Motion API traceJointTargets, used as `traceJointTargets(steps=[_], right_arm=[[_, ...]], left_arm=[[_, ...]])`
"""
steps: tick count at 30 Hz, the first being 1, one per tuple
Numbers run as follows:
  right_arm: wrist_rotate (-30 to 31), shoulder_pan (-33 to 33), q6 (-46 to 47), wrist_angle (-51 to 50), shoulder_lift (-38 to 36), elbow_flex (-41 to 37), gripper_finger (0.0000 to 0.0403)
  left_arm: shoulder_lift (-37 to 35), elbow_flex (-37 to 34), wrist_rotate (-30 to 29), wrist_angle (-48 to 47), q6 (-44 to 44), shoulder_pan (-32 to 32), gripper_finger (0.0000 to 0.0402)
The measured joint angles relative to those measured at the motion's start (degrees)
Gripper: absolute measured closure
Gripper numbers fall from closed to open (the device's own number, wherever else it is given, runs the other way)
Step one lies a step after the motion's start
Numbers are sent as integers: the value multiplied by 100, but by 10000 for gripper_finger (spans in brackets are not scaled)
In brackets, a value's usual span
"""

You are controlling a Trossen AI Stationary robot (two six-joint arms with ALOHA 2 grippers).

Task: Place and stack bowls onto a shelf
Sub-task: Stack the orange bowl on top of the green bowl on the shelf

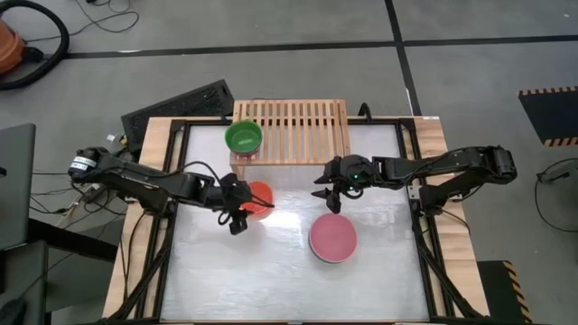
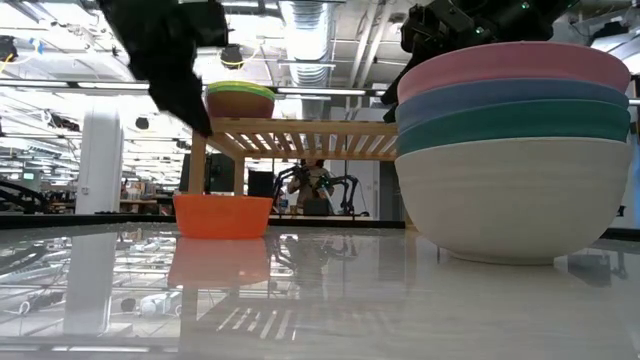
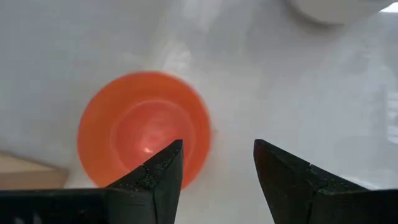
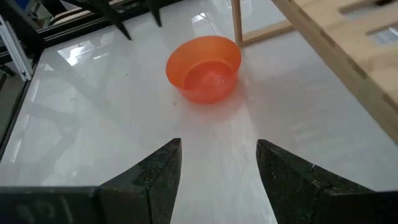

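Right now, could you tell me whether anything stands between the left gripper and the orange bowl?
Nothing visible does. The left gripper hangs open right over the orange bowl, one finger above its rim, with only bare table around it. The shelf stands behind.

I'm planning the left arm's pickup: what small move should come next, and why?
Probably lower the left hand so one finger drops inside the orange bowl and one outside its rim. The hand hovers open above the bowl, which sits empty on the table in front of the shelf, not yet gripped.
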Motion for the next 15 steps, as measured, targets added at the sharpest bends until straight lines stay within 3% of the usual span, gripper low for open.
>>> traceJointTargets(steps=[15], right_arm=[[2, 12, 18, -227, 0, 0, 168]], left_arm=[[22, -998, -31, 1111, 503, 106, 221]])
